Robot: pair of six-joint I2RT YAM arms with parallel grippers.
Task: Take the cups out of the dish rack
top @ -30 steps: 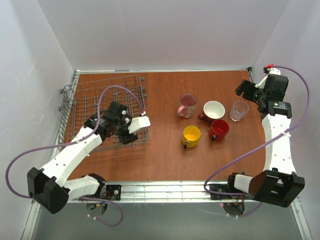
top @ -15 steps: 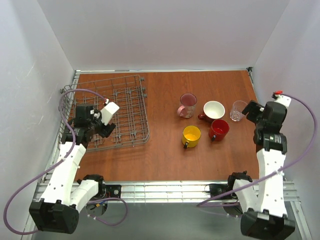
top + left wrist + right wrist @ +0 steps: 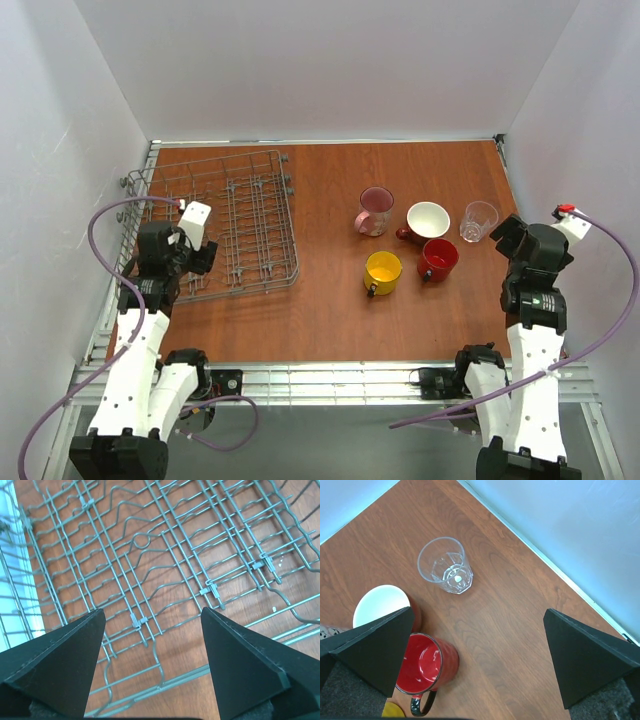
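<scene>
Grey wire dish rack (image 3: 250,220) sat left on desk (image 3: 330,310), with red mug (image 3: 438,259), floral mug (image 3: 427,220), yellow mug (image 3: 382,269), pink mug (image 3: 375,209) and glass tumbler (image 3: 479,220) upright to its right, left pincer (image 3: 152,610) and right pincer (image 3: 479,610) both released.

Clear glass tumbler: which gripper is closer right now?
Right. The right gripper hangs open just beside the clear glass tumbler, on its near right side; the left gripper is across the table, open above the grey wire dish rack.
</scene>
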